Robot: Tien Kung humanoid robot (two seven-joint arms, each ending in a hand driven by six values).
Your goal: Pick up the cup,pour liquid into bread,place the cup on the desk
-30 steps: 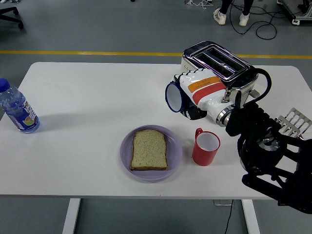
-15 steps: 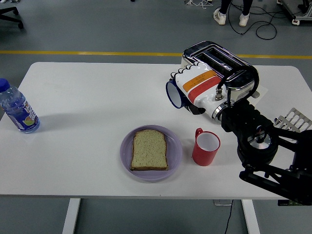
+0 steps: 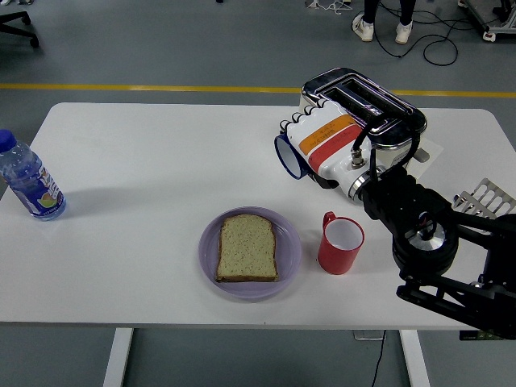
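The white surface (image 3: 161,169) has plenty of bare room across its left and middle stretch, with only a water bottle (image 3: 28,179) standing near the left edge, partly cut off there. On the right it is crowded: a chrome toaster (image 3: 367,109) stands toward the far edge, and a metal rack (image 3: 484,199) lies near the right edge, partly hidden behind the black arm. That arm comes in from the lower right corner. Its right robot hand (image 3: 322,145), white with orange and red stripes, is closed around a blue cup (image 3: 288,156) with a white inside, held on its side in front of the toaster, mouth facing left, apart from the plate. Most of the cup's body is covered by the fingers. A purple plate (image 3: 286,262) sits near the front edge with a slice of bread (image 3: 247,247) lying flat on it. A red mug (image 3: 340,243) stands upright just to the plate's right.
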